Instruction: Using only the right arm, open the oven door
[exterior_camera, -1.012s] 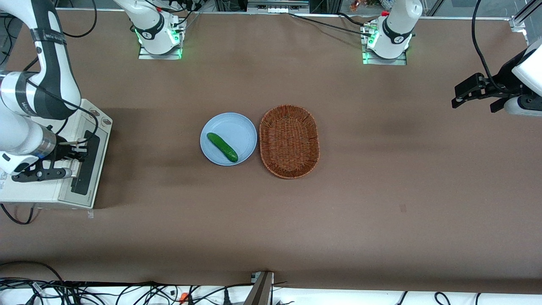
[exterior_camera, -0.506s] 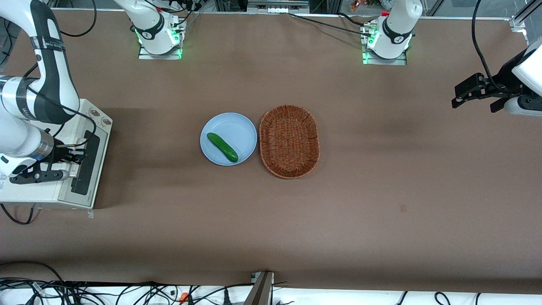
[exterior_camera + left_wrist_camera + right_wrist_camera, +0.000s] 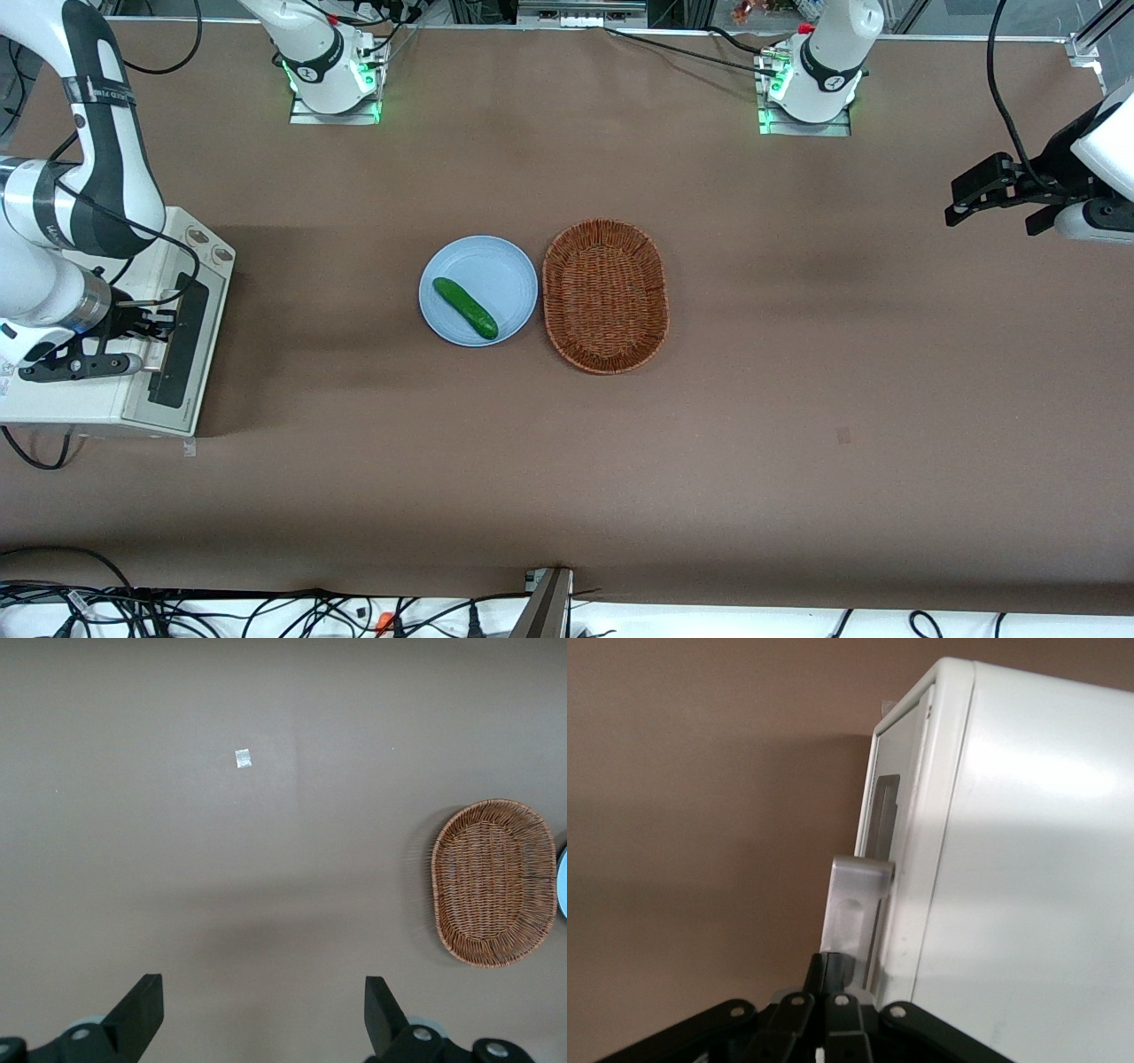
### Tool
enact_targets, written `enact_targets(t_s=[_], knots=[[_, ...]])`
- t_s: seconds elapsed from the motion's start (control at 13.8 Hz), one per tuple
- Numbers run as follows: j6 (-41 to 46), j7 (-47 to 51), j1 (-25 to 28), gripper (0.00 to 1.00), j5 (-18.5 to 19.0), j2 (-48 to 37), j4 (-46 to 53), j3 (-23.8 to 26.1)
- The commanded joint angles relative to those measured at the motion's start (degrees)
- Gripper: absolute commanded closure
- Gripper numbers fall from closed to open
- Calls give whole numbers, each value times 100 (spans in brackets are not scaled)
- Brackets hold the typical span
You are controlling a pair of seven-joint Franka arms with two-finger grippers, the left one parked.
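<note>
The oven door (image 3: 182,341) is on the front of the cream-white oven (image 3: 80,408), which stands at the working arm's end of the counter (image 3: 354,461). The door faces the counter's middle. In the right wrist view the door (image 3: 890,824) lies almost flush with the oven (image 3: 1036,859) body. Its long edge runs parallel to the body's rounded corner, and only a thin seam separates the two. The silver handle (image 3: 855,904) stands out from the door's upper edge. The hand (image 3: 831,973) is closed on the handle, with its black fingers (image 3: 819,970) pinched together against the bar. From the front, the hand (image 3: 146,323) sits over the oven's top front edge, and the right arm (image 3: 53,292) bends down to it from above the oven. Two knobs (image 3: 197,237) sit on the oven's front, farther from the camera than the door. In front of the door is a wide stretch of bare brown counter. The blue plate (image 3: 496,257) holding a cucumber (image 3: 465,307) lies well apart from the door. Just beside the plate, toward the parked arm's end, is the wicker basket (image 3: 605,295).
</note>
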State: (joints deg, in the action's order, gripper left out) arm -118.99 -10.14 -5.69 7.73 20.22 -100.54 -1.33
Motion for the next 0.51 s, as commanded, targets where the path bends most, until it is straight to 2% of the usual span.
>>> enact_targets(t_s=[0.0, 0.43], knots=[[-291, -41, -73, 100, 1, 113, -256, -52], [-844, 1214, 383, 100, -43, 772, -141, -17]])
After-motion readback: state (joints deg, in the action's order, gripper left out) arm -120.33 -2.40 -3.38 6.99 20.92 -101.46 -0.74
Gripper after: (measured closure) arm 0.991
